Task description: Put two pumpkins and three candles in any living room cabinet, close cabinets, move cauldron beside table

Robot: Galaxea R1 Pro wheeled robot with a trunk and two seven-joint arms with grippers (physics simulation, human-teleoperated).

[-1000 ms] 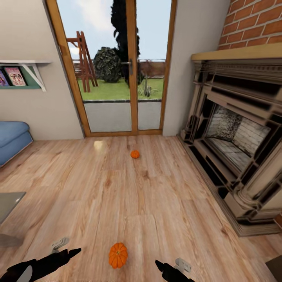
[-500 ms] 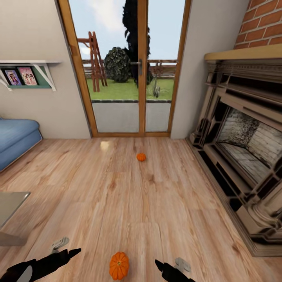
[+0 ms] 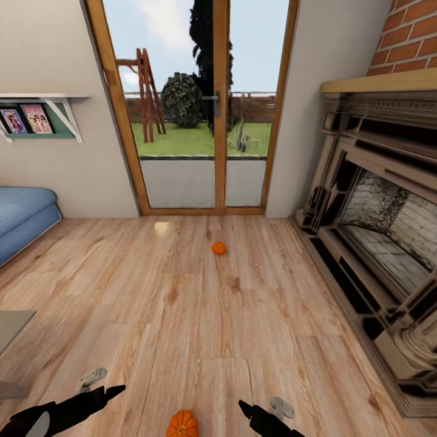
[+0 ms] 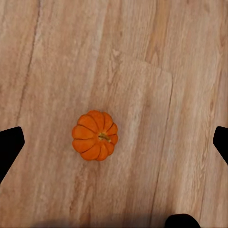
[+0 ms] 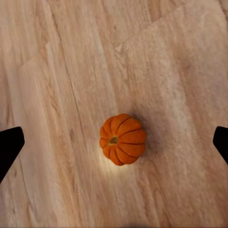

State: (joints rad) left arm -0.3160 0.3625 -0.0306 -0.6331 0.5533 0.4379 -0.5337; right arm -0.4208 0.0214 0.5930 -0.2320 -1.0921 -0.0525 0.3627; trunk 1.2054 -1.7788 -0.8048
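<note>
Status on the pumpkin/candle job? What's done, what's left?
Done: nothing visible yet. Both pumpkins sit loose on the wood floor: the near pumpkin between the arms, the far pumpkin toward the glass doors.
In hand: nothing. The left end effector and right end effector are open, both looking down on the near pumpkin.
Left: stow both pumpkins and three candles, close cabinets, place the cauldron.

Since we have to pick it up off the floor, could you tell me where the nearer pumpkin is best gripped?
Probably from straight above: the nearer pumpkin sits upright on the wooden floor, stem up. Close the gripper across its ribbed round sides at the widest part, not on the short stem.
</note>
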